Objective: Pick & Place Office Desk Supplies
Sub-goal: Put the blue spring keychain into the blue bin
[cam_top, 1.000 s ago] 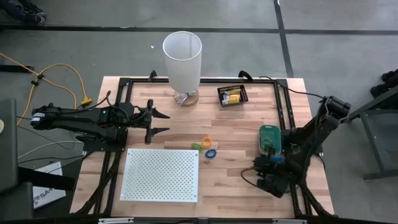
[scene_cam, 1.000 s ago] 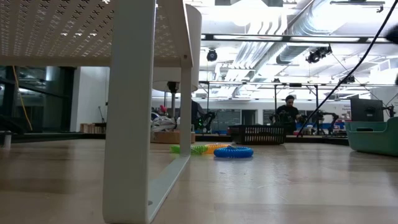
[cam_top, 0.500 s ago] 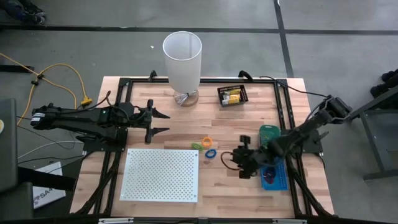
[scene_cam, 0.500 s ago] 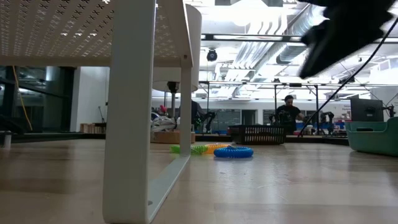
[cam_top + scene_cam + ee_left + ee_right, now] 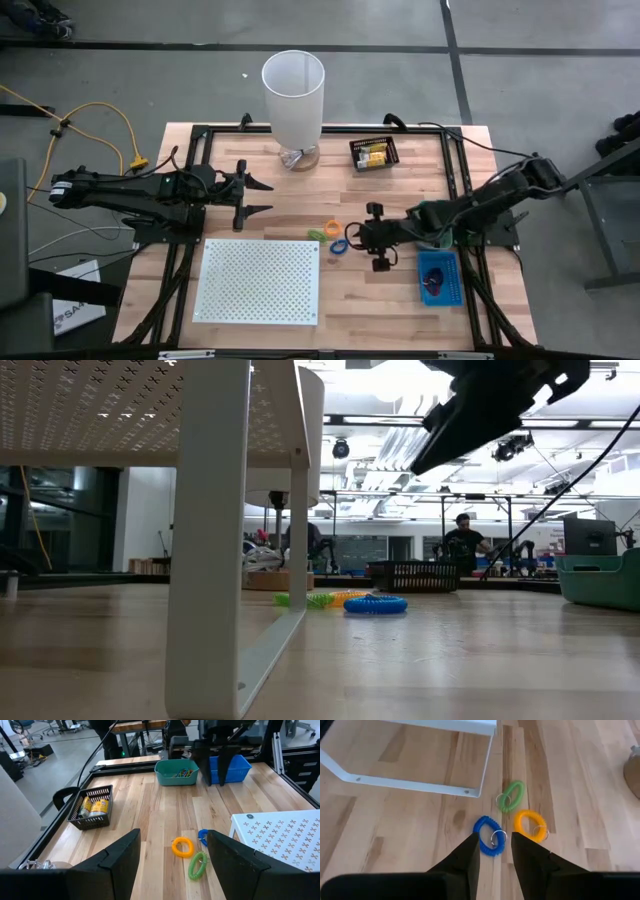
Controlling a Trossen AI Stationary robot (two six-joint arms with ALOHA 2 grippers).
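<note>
Three coiled loops lie flat on the wood in mid-table: blue (image 5: 339, 246), green (image 5: 318, 234) and orange (image 5: 332, 226). In the right wrist view the blue loop (image 5: 487, 842) carries a small metal ring, with the green loop (image 5: 510, 796) and orange loop (image 5: 530, 825) beyond it. My right gripper (image 5: 355, 238) hovers just right of the blue loop, well above the table (image 5: 480, 405). It is open by a narrow gap (image 5: 495, 836) and holds nothing. My left gripper (image 5: 262, 196) waits open at the table's left (image 5: 173, 834).
A white perforated board (image 5: 257, 280) stands on legs near the loops; its leg (image 5: 210, 540) fills the low view's foreground. A tall white cylinder (image 5: 293, 98) and a black basket (image 5: 373, 153) with yellow packets are at the far edge. A teal bin (image 5: 433, 213) and a blue bin (image 5: 438, 278) sit at right.
My right arm has swung from the table's near right corner, past the blue bin, toward the left. Its gripper now hangs beside the blue loop. The blue bin, hidden under the arm before, now shows. The loops have not moved.
</note>
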